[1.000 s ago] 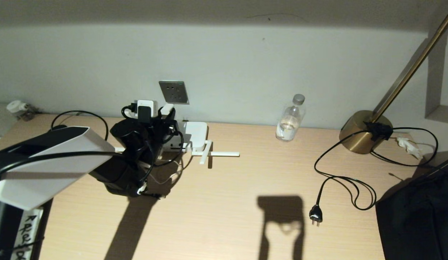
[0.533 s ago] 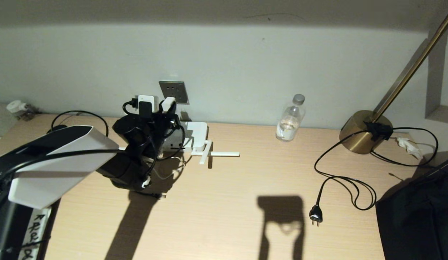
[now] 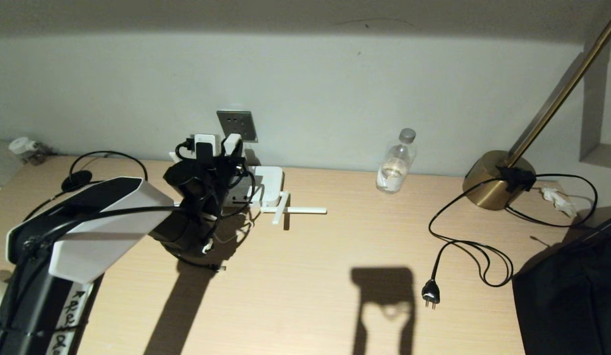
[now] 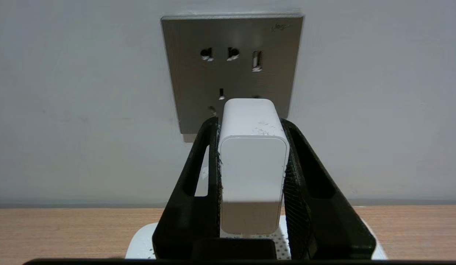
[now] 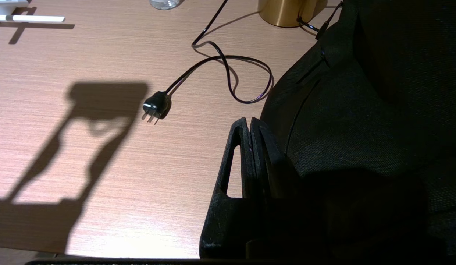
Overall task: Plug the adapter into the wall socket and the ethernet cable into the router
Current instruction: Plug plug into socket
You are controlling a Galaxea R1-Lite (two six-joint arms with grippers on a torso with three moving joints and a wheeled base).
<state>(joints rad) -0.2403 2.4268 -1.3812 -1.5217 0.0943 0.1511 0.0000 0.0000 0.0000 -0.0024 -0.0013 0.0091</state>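
Note:
My left gripper [image 4: 250, 122] is shut on the white adapter [image 4: 253, 165] and holds it upright, just in front of the lower holes of the grey wall socket [image 4: 231, 70]. The adapter's pins are hidden. In the head view the adapter [image 3: 230, 143] sits just below the socket [image 3: 237, 125], above the white router [image 3: 268, 190], whose antennas lie on the desk. The black ethernet cable [image 3: 111, 154] loops at the desk's far left. My right gripper [image 5: 248, 121] is shut on nothing, parked beside dark fabric.
A water bottle [image 3: 396, 162] stands by the wall. To its right is a brass lamp base [image 3: 495, 182], and the lamp's black two-pin plug [image 3: 430, 294] lies loose on the desk [image 3: 305, 276]. Black fabric [image 3: 566, 296] fills the near right corner.
The left arm has reached further toward the wall. It has carried the adapter closer to the socket. The right arm has not moved.

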